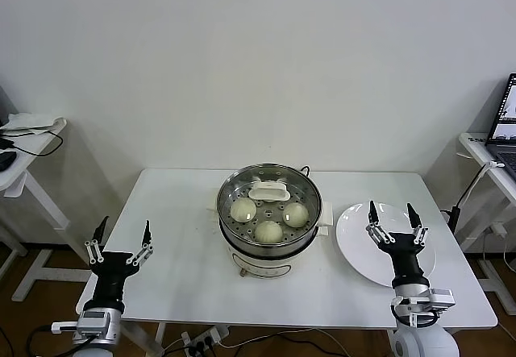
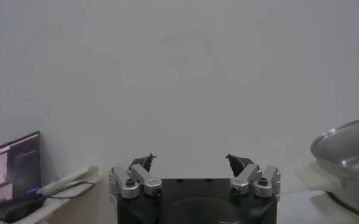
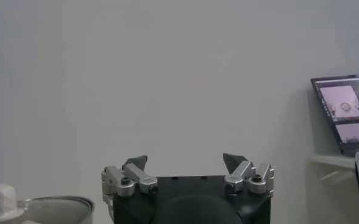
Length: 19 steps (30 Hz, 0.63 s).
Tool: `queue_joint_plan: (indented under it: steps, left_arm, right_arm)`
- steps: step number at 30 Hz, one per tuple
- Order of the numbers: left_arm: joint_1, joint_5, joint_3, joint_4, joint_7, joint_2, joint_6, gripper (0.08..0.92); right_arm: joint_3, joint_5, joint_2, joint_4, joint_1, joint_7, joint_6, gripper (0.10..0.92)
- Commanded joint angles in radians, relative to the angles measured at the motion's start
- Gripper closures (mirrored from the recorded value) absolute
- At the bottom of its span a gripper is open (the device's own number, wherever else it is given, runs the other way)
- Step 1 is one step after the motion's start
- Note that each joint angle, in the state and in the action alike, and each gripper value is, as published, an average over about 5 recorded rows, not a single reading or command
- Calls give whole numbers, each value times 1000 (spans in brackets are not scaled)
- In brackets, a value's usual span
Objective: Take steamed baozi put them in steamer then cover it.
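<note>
Baozi (image 1: 268, 230): three visible in steamer (image 1: 269, 245), table centre, under glass cover (image 1: 269, 193) already seated; fourth likely hidden behind white handle, unclear. Near left: left gripper (image 1: 122, 239) at table's left edge, fingers spread, empty. Near right: right gripper (image 1: 395, 221) above empty white plate (image 1: 353, 240), fingers spread, empty. Task looks finished. Best step: keep both arms well apart from steamer, avoid nudging cover.
</note>
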Motion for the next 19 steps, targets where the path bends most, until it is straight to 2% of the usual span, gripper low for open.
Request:
queue_joint_plan:
  steps: [1,19]
  left_arm:
    - [27,-18,-1,5,5,-5,-34,177]
    - [14,-2,19,23,8,-2,-34,177]
  right_arm:
    - [2,-7,-1,12,0,3,-14,203]
    - [6,-17,-5,14,2,-2,-39,203]
